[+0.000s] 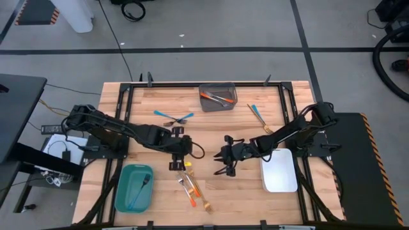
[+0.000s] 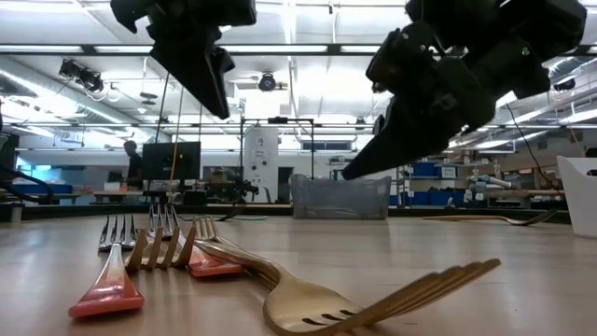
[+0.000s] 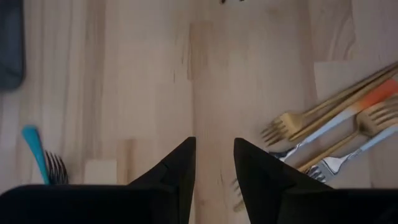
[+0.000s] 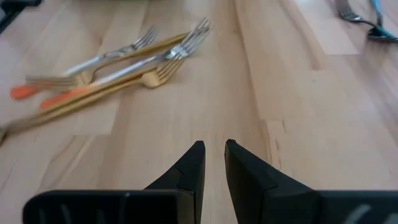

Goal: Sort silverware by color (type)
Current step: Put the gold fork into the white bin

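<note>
A pile of silverware point(image 1: 192, 188), gold forks and orange-handled forks, lies crossed on the wooden table near its front edge; it also shows in the low view point(image 2: 205, 257) and both wrist views point(image 3: 336, 124) point(image 4: 112, 68). My left gripper point(image 1: 176, 165) point(image 3: 214, 146) hovers open just left of and behind the pile, pointing steeply down, nothing between its fingers. My right gripper point(image 1: 224, 170) point(image 4: 214, 146) hovers to the pile's right, slanting down, its fingers a narrow gap apart and empty. Two blue-handled pieces point(image 1: 173, 117) lie crossed farther back.
A teal bin point(image 1: 123, 191) at front left holds a blue-handled fork point(image 1: 142, 187). A grey bin point(image 1: 217, 98) at the far edge holds orange-handled pieces. A white bin point(image 1: 279, 170) sits at right. One blue and one gold piece point(image 1: 259, 118) lie at back right.
</note>
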`<action>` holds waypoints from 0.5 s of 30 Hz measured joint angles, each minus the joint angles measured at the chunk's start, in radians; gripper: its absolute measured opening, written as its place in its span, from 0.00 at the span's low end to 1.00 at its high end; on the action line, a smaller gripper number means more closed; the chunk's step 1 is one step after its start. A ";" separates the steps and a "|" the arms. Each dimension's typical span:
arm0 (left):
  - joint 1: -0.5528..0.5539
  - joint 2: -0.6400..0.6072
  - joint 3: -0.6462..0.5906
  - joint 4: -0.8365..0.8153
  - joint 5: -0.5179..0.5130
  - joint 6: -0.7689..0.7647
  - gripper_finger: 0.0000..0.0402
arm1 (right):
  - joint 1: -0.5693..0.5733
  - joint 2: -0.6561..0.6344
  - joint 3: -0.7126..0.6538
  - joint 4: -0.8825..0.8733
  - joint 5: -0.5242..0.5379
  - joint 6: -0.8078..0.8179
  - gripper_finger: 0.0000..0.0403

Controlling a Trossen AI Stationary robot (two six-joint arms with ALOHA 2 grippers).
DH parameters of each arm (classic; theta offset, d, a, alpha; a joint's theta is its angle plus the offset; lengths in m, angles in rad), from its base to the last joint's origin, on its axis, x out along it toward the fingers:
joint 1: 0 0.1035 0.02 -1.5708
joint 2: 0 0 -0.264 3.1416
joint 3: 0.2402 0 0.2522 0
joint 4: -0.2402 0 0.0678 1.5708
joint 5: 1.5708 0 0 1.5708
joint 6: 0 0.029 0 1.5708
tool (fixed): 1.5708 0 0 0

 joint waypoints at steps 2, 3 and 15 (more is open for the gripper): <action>0.001 0.000 0.000 0.017 -0.001 0.045 0.29 | 0.003 -0.014 0.000 -0.009 0.012 0.010 0.17; 0.002 0.000 0.000 0.030 -0.001 0.073 0.29 | 0.003 -0.020 0.000 -0.009 0.017 0.015 0.17; -0.016 0.000 0.000 0.134 0.072 0.340 0.29 | -0.011 -0.168 0.000 -0.153 0.089 0.255 0.17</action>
